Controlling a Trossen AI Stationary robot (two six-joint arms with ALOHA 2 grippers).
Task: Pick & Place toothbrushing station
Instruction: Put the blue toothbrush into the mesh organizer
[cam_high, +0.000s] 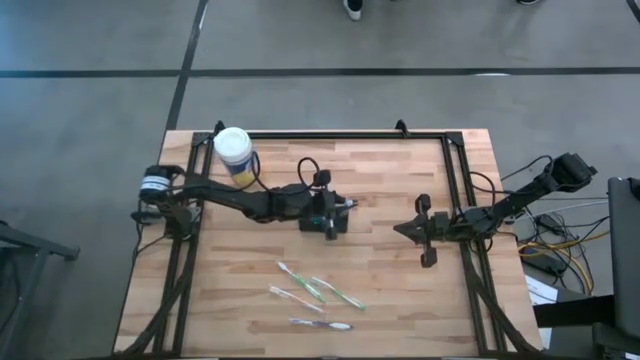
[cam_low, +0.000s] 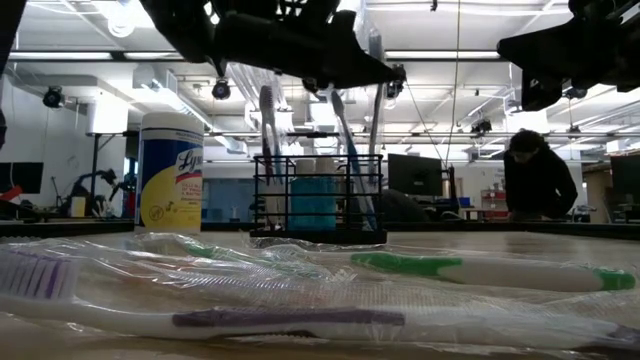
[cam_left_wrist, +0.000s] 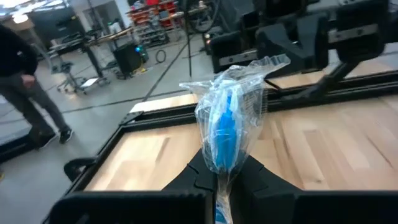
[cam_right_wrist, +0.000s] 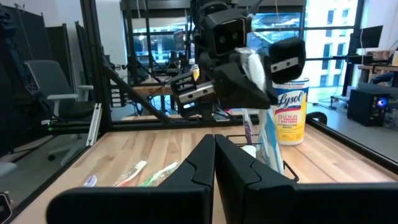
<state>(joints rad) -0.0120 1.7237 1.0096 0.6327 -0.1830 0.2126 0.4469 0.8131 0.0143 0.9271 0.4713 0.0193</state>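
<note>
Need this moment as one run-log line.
left end effector: shut on plastic-wrapped blue toothbrush, above black slotted caddy | right end effector: shut, idle | four wrapped toothbrushes on table

The brand name "Lysol" is read in dark blue script on the yellow label of the white-capped round canister (cam_right_wrist: 290, 110), which is stood near the far left corner of the counter (cam_high: 400, 190). The same script is seen on the canister in the low view, though it is only partly legible there. Smaller lines of print are carried beneath the brand name, but they cannot be made out. No other text, number or sign can be read.
</note>
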